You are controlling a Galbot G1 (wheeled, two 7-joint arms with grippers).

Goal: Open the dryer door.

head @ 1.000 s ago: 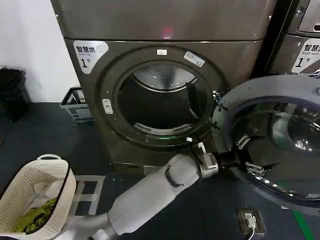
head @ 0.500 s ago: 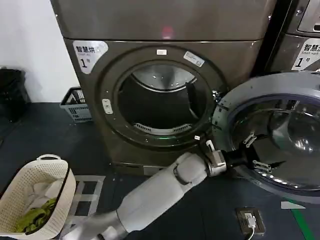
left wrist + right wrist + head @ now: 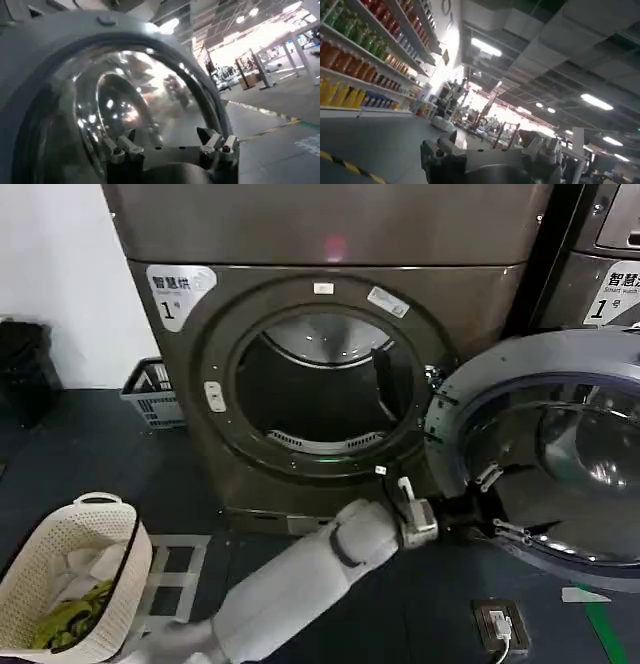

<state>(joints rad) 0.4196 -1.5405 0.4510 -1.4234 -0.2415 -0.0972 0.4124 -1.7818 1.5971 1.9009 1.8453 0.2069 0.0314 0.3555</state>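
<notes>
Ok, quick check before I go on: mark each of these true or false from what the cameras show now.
1. The dryer door is swung open to the right. True.
2. The drum opening holds laundry. False: it looks bare.
3. The left gripper is at the door's inner side, fingers apart. True.
4. The laundry basket on the left is empty. False: it holds clothes.
5. The machine's label shows a 2. False: it shows a 1.
</notes>
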